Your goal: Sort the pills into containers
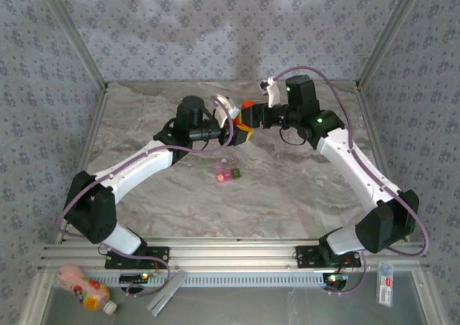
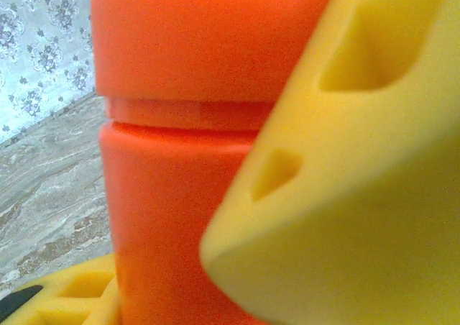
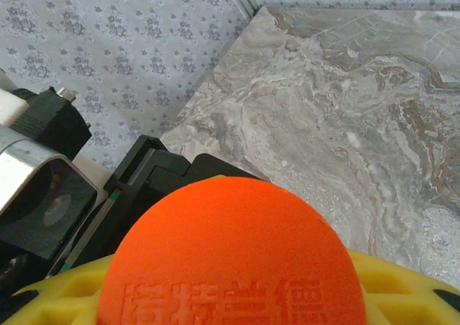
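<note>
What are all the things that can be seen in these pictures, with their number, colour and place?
orange bottle: one, orange with an orange cap, far middle, between both grippers
pill case: one, pink and green halves, on the table's middle, apart from the arms
table: one, grey marble, under both arms
drink bottle: one, pink, lying on the near ledge, left
flat strip: one, grey, near ledge, right of the drink bottle
small packet: one, white with red, near ledge, right
left gripper: one, yellow fingers, shut on the orange bottle's body
right gripper: one, yellow fingers, at the cap; grip unclear
</note>
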You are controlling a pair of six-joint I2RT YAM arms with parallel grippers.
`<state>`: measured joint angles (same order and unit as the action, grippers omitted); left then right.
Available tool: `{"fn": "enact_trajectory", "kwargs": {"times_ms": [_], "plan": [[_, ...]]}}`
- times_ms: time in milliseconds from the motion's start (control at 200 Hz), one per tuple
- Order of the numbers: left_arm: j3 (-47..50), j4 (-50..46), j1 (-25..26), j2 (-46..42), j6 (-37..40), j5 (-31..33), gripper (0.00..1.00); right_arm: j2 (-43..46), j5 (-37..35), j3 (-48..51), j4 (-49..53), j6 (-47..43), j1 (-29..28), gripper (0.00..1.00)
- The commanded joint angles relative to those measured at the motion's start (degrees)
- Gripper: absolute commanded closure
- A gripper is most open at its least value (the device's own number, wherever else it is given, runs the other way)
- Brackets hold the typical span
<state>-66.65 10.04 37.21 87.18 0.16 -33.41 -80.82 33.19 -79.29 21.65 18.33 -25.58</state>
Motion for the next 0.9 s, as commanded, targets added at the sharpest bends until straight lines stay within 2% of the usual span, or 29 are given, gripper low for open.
{"fn": "enact_trajectory", "kwargs": {"times_ms": [0, 50, 105, 155, 245, 350, 465, 655, 894], "plan": [[-1.77, 4.72, 0.18, -0.19, -0.03, 0.07, 1.00, 2.00, -1.66, 2.90, -3.64, 2.99, 0.35, 0.60], [-2.01, 4.44, 0.15, -0.09, -0.11, 0.23, 1.00, 2.39, -2.60, 3.56, -4.96, 3.62, 0.44, 0.61], [-2.21, 3.79, 0.20, 0.17, -0.10, 0.63, 0.94, 2.75, -4.80, 3.98, -5.57, 3.97, 0.54, 0.63], [-2.47, 3.04, 0.22, 0.30, -0.16, 1.17, 0.84, 3.27, -7.74, 4.61, -6.55, 4.74, 0.63, 0.64], [-2.53, 1.76, 0.20, 0.52, -0.25, 2.25, 0.57, 3.83, -11.79, 5.42, -7.98, 5.79, 1.39, 0.65], [-1.69, 1.12, 0.18, 0.29, -0.42, 3.38, 0.42, 3.84, -15.40, 5.99, -8.56, 6.04, 2.33, 0.66], [0.38, 1.47, 0.16, -0.82, -0.50, 4.76, 0.37, 3.79, -18.67, 7.16, -9.18, 6.25, 3.44, 0.66], [4.16, 1.20, 0.16, -4.17, 0.09, 8.21, 0.35, 4.12, -23.25, 11.48, -12.20, 4.86, 4.99, 0.65], [9.04, 0.06, -0.13, -9.95, 0.38, 17.76, 0.26, 3.94, -34.65, 22.85, -22.62, -1.51, 4.79, 0.65]]}}
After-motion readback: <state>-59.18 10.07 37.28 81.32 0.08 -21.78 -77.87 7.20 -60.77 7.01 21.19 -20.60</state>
